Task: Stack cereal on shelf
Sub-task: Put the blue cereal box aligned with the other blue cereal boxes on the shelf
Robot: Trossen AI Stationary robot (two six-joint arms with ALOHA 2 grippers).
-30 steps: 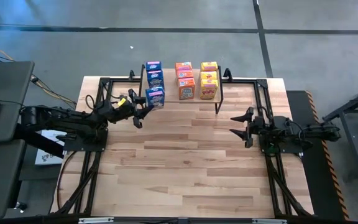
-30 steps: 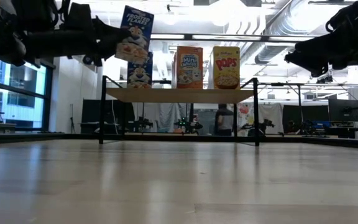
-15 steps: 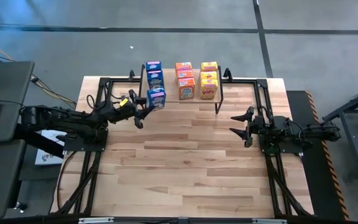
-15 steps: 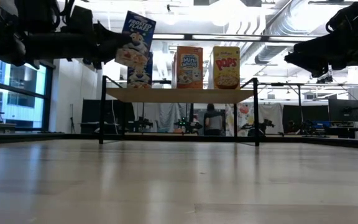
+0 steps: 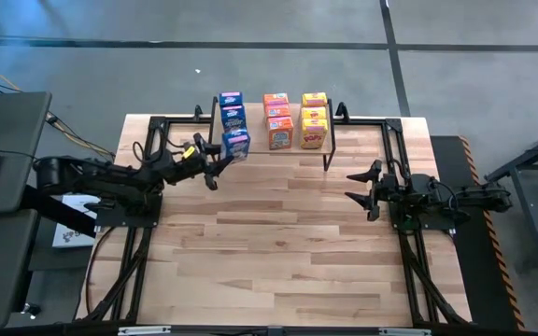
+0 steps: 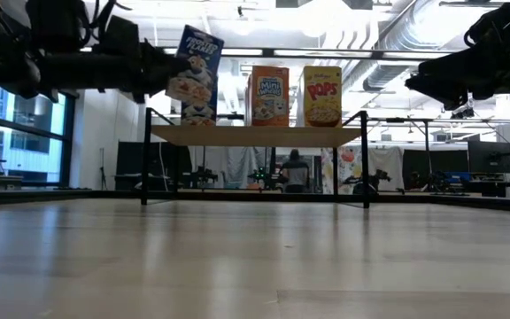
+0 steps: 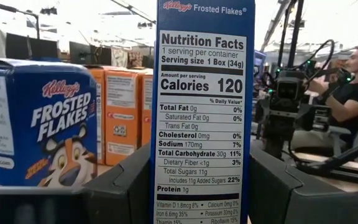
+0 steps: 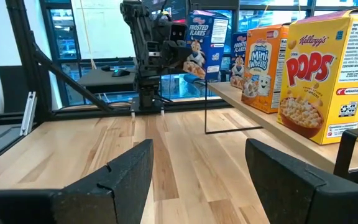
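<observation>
On the shelf (image 6: pixel 255 135) at the table's far edge stand cereal boxes in three rows: blue (image 5: pixel 232 107), orange (image 5: pixel 277 114) and yellow (image 5: pixel 314 116). My left gripper (image 5: pixel 220 161) is shut on another blue cereal box (image 5: pixel 235 143), held above the shelf's left end, just in front of the blue row. The low view shows that box (image 6: pixel 193 64) tilted. My right gripper (image 5: pixel 358 187) waits open at the table's right side, with nothing between its fingers (image 8: pixel 129 180). My left gripper pinches the blue box between its two fingers (image 7: pixel 126 186), one on each broad face, low on the box. The narrow nutrition panel (image 7: pixel 201 124) faces the wrist. The fingers come level from the table's left. The box is lifted clear, its top leaning right.
The shelf's dark metal legs (image 5: pixel 328 149) stand on the wooden tabletop (image 5: pixel 278 243), whose near half is bare wood. Black frame rails (image 5: pixel 124 271) run along both sides of the table. A person (image 7: pixel 353 87) sits in the room beyond it.
My left gripper has tipped a little, and the blue box in it has sunk slightly toward the shelf's left end, still tilted.
</observation>
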